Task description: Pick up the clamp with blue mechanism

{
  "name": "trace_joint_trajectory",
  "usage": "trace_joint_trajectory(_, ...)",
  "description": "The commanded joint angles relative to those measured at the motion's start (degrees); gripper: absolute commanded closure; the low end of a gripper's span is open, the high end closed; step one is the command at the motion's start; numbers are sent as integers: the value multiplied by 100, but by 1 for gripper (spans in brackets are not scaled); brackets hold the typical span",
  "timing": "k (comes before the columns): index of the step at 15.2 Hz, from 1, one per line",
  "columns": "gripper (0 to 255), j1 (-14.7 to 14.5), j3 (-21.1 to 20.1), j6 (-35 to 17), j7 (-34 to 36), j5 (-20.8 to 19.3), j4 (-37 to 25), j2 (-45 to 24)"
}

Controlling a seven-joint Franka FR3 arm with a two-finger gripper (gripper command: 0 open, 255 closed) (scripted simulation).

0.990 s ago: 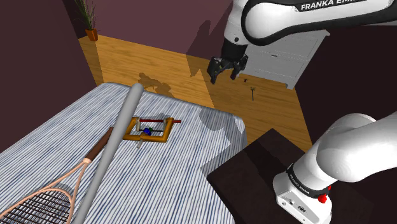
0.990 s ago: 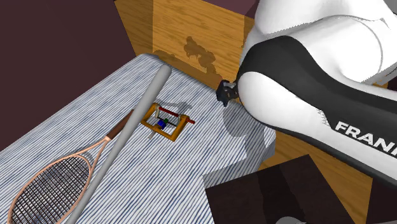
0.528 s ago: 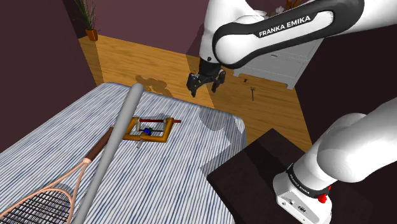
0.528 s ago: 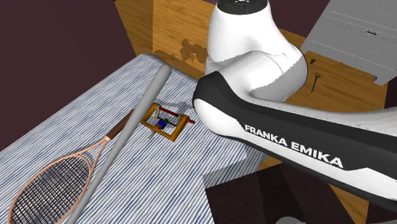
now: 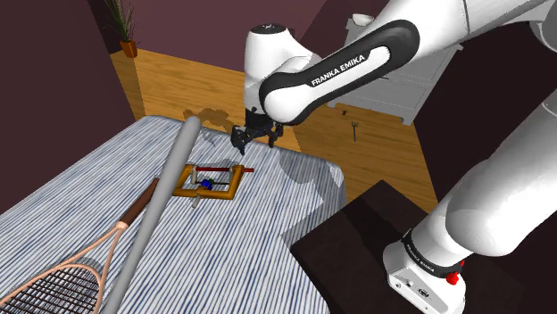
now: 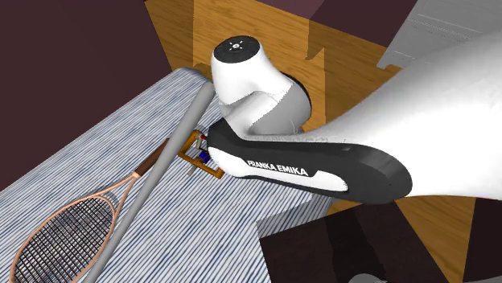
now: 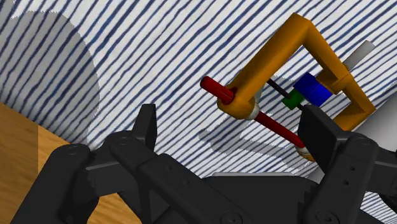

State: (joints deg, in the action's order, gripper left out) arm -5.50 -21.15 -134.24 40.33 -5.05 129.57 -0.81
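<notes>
Clamp (image 5: 210,181) lies flat on striped bed (image 5: 259,236), just beside grey bat (image 5: 159,201), long axis crosswise to bat, red screw end pointing away from it. Pincer (image 5: 254,136) hangs above that screw end, farther from bat than clamp, fingers spread w/ nothing between. Arm arches over bed, wrist tipped down; prob. needs a short drop bat-ward.

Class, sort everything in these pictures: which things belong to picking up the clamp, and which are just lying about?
Belong to the job: orange clamp with blue mechanism; gripper, jaws open.
Just lying about: tennis racket; grey bat; potted plant; white dresser.
</notes>
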Motion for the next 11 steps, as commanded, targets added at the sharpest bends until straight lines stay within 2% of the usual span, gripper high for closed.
trace_joint_trajectory(1, 0, -76, -62, -127, 309, -238, -244, -446)
trace_joint_trajectory(6, 0, -411, -36, -288, 989, -832, -1021, -1576)
trace_joint_trajectory(11, 0, -862, 123, -290, 1475, -1257, -1976, -2686)
